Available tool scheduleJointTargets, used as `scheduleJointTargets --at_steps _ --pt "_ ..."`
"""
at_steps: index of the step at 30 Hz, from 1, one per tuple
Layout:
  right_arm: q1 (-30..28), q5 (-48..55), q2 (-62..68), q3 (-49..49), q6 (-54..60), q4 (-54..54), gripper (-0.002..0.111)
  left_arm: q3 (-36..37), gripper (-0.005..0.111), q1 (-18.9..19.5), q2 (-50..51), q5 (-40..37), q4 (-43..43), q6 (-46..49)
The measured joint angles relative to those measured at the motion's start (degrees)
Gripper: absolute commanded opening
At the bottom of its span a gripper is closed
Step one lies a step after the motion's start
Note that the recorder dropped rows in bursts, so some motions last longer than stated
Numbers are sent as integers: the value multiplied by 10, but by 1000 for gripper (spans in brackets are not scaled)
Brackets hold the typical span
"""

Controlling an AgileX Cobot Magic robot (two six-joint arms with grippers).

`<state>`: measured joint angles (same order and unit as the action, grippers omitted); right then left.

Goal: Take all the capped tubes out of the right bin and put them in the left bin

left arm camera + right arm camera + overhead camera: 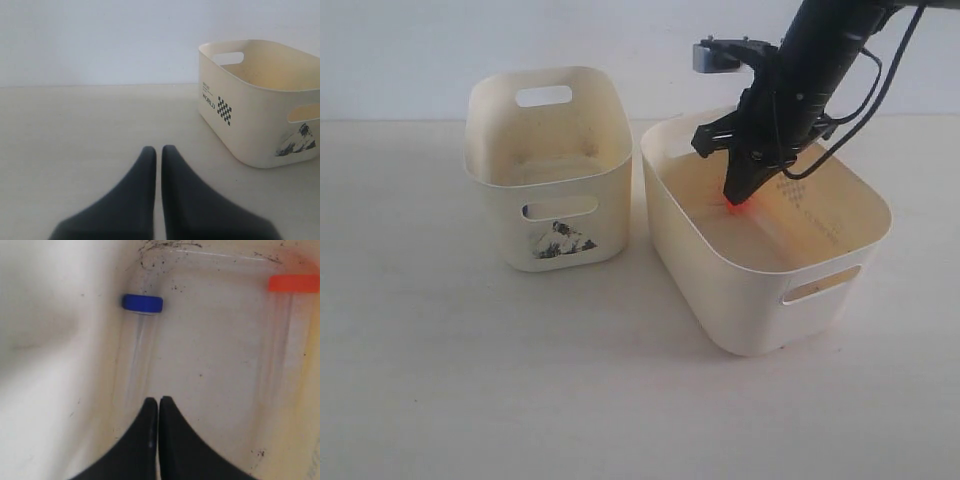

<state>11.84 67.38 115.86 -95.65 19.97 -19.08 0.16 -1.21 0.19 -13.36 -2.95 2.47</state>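
Observation:
The right bin (720, 268) stands right of the narrower, stickered left bin (550, 225). My right gripper (734, 200) reaches down into the right bin, where an orange-red glow (733, 208) shows at its tips. In the right wrist view the gripper (158, 400) is shut with nothing between its fingers, well above the bin floor (210, 365). A blue-capped clear tube (142, 303) lies ahead with its body running back toward the fingertips. An orange-capped tube (293, 283) lies farther to the side. A third tube is not visible. My left gripper (156, 149) is shut over the table, with the left bin (260, 115) apart from it.
The bins stand close together on a pale table (470, 380) with a white wall behind. The right bin's wall (50, 340) rises close beside the right gripper. Dark specks dot its floor. A cable loops off the right arm (820, 60).

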Motion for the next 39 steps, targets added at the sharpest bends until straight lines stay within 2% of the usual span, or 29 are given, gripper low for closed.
scheduleJointTargets --at_steps 9,26,29,30,36,37,39 --pt "0 -1 60 1 6 -35 0 0 4 0 0 0 0 0" --pt "0 -15 92 2 6 -61 1 0 4 0 0 0 0 0" --pt "0 -18 105 2 36 -73 14 0 4 0 0 0 0 0" --pt "0 -23 106 3 41 -76 22 0 4 0 0 0 0 0" --pt "-1 -38 108 3 40 -93 87 0 4 0 0 0 0 0" --pt "-1 -38 108 3 36 -93 93 0 4 0 0 0 0 0" --pt "-3 -38 108 3 22 -90 97 0 4 0 0 0 0 0"
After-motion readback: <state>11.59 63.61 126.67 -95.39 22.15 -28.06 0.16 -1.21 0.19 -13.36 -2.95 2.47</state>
